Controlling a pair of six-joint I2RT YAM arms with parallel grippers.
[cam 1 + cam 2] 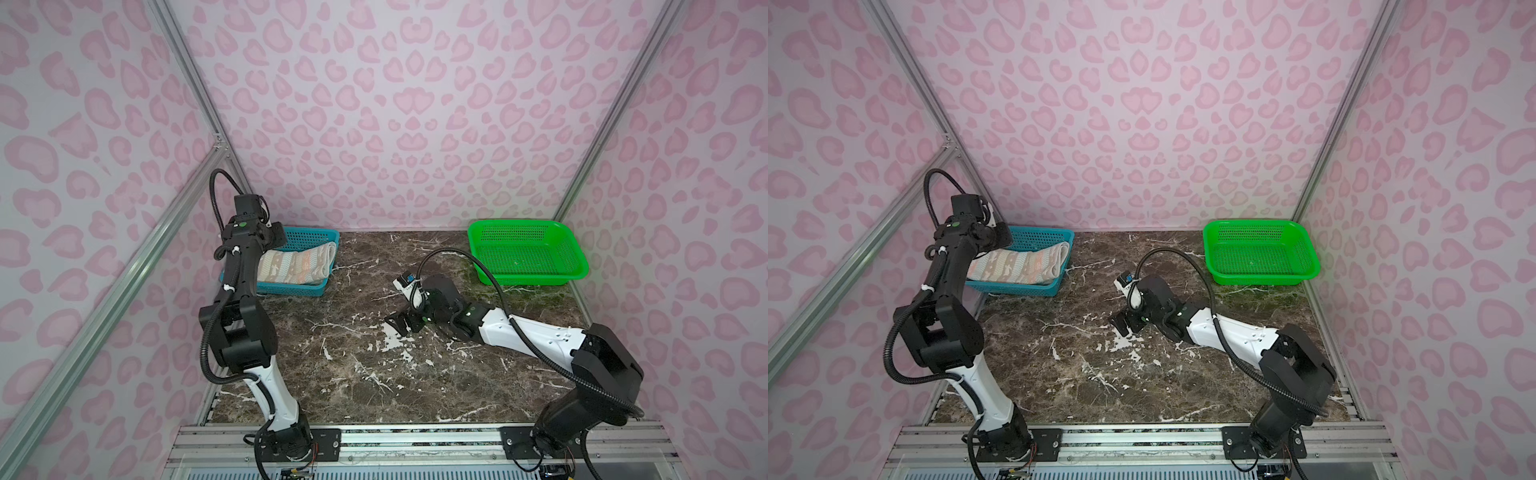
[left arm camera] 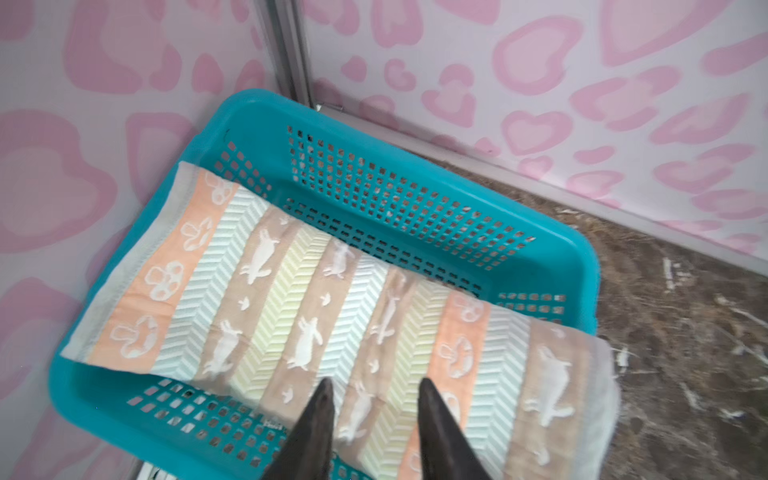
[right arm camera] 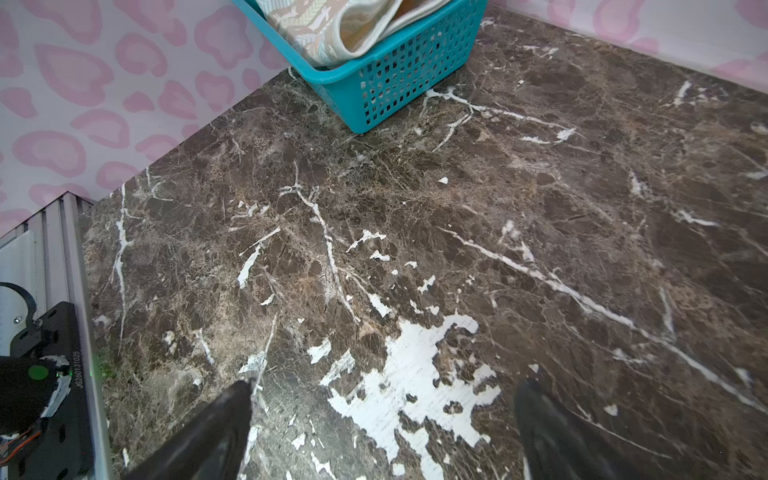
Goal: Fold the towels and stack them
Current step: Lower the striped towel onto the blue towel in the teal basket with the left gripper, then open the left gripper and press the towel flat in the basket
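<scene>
Left gripper (image 2: 376, 386), jaws slightly parted and empty, is hovering over the folded chevron towel (image 2: 316, 299) lying across the blue basket (image 2: 249, 120) at the far left corner of the worktop (image 1: 353, 374), probably still mid-task and needing to reach down to the towel.

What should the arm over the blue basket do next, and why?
Probably lower the left gripper into the basket to work the towel. Its jaws stand slightly apart with nothing pinched, the striped towel lies folded in the blue basket, and the marble table shows no other towel to fetch.
</scene>
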